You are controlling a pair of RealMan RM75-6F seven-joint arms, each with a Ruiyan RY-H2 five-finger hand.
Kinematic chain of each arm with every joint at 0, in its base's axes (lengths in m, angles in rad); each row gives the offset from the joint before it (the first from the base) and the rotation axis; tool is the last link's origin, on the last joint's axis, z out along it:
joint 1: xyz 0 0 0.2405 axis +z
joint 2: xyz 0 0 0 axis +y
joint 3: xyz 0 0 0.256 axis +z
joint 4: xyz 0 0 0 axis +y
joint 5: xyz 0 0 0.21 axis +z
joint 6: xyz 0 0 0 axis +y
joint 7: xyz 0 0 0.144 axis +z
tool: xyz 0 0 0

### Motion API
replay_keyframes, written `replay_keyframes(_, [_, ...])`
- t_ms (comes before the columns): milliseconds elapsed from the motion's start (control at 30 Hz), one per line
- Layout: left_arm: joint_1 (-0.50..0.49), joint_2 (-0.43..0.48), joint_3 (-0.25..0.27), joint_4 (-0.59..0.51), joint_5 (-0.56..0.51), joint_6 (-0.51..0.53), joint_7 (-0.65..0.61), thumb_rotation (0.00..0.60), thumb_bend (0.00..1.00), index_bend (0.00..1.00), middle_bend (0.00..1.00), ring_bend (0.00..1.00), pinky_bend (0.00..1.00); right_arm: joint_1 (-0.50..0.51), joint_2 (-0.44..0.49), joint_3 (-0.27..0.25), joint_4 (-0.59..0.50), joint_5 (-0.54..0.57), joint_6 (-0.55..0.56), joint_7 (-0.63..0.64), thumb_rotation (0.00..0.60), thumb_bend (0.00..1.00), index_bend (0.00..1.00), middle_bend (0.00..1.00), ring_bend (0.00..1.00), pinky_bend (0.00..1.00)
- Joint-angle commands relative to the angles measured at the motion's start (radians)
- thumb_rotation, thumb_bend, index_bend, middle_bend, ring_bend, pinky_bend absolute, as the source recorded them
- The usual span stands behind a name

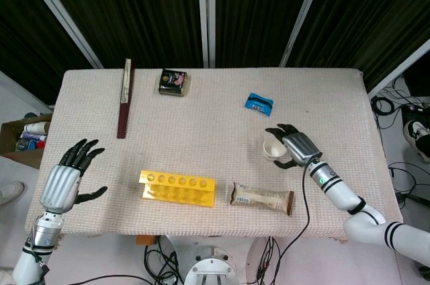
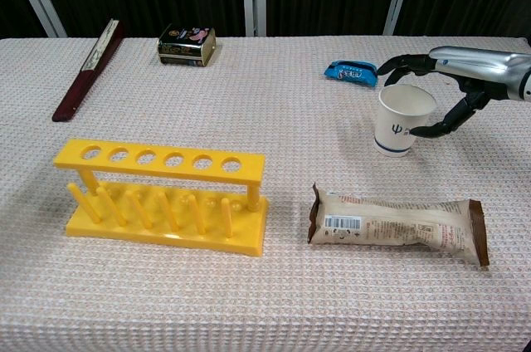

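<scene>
Nearest the chest camera lies a brown-ended snack bar wrapper (image 2: 397, 231) with a barcode label, its print too small to read. Left of it stands a yellow test-tube rack (image 2: 162, 194), its round holes unfilled. Behind the wrapper, a white paper cup (image 2: 400, 122) stands upright, bearing a small dark blue logo and a blue band near the base; what is inside cannot be seen. The right hand (image 1: 295, 146) holds its open fingers (image 2: 438, 127) and thumb on either side of the cup, not closed on it. A blue packet (image 2: 350, 71) lies just beyond. Farther left sit a dark tin (image 2: 187, 44) and a folded fan (image 2: 88, 69). The left hand (image 1: 66, 179) hovers with spread fingers at the tabletop (image 1: 215, 117) left edge, holding nothing. Open cloth lies between rack and tin.
</scene>
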Motion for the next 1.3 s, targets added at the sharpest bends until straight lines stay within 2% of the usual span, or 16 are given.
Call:
replay_keyframes(33, [-0.003,0.000,0.001,0.002,0.001,-0.005,-0.001,0.600,0.06,0.20,0.10,0.05,0.16,0.001,-0.002,-0.002,0.003,-0.001,0.004,0.002,0.600,0.21,0.12,0.18,0.04,0.12])
replay_keyframes(433, [-0.001,0.005,0.006,0.003,0.002,-0.001,0.000,0.600,0.06,0.20,0.10,0.05,0.16,0.009,-0.004,-0.005,0.012,0.008,0.007,0.000,0.600,0.24,0.15,0.21,0.06,0.13])
replay_keyframes(500, [-0.001,0.005,0.008,0.003,0.003,0.000,0.001,0.600,0.06,0.20,0.10,0.05,0.16,0.011,-0.004,-0.005,0.012,0.010,0.007,-0.008,0.600,0.26,0.17,0.24,0.08,0.14])
replay_keyframes(667, [0.005,0.007,0.011,0.001,0.001,0.004,0.001,0.600,0.06,0.20,0.10,0.05,0.16,0.016,-0.018,-0.003,0.024,0.029,0.001,-0.037,0.600,0.33,0.31,0.32,0.17,0.20])
replay_keyframes(733, [0.007,0.008,0.012,0.001,0.001,0.007,0.000,0.600,0.06,0.20,0.10,0.05,0.16,0.007,-0.029,0.006,0.024,0.027,0.033,-0.018,0.600,0.37,0.36,0.34,0.20,0.24])
replay_keyframes(833, [0.010,0.010,0.013,0.001,-0.001,0.010,0.000,0.600,0.06,0.20,0.10,0.05,0.16,-0.010,-0.030,0.018,0.006,-0.006,0.091,0.099,0.600,0.38,0.41,0.38,0.24,0.28])
replay_keyframes(967, [0.012,0.014,0.014,0.002,-0.003,0.011,-0.002,0.600,0.06,0.20,0.10,0.05,0.16,-0.012,-0.062,0.038,0.030,-0.057,0.158,0.293,0.600,0.38,0.42,0.37,0.24,0.29])
replay_keyframes(1167, [0.020,0.010,0.018,0.009,-0.004,0.017,-0.012,0.600,0.06,0.20,0.10,0.05,0.16,0.015,-0.182,0.074,0.142,-0.035,0.145,0.609,0.600,0.37,0.42,0.37,0.24,0.29])
replay_keyframes(1300, [0.021,0.004,0.020,0.020,-0.009,0.012,-0.022,0.600,0.06,0.20,0.10,0.05,0.16,0.040,-0.263,0.081,0.247,-0.024,0.111,0.743,0.600,0.37,0.42,0.35,0.24,0.26])
